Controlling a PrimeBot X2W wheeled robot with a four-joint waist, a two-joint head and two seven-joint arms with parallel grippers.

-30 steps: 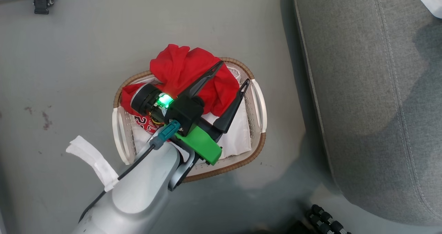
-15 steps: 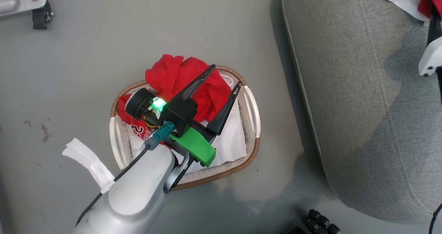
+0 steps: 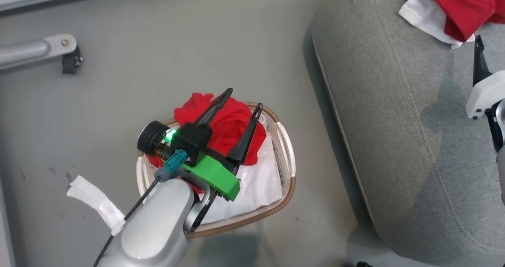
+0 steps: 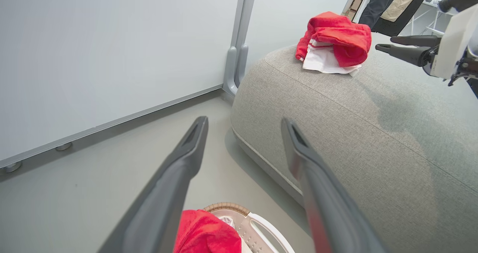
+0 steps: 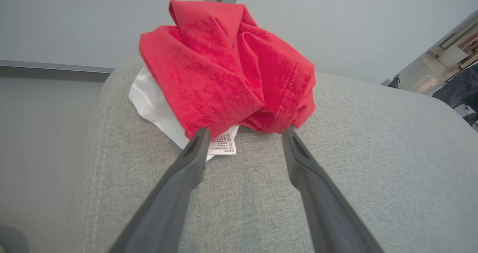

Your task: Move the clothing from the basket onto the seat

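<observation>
while left hand hangs wide over red jersey in basket, right hand (also wide, empty) faces red-white garment on seat.

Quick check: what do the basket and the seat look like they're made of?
Basket: smooth white plastic, judging by its rows of punched holes and moulded handle; the brown rim looks woven. Seat: matte grey woven fabric with visible weave and stitched seams, probably padded underneath.
</observation>
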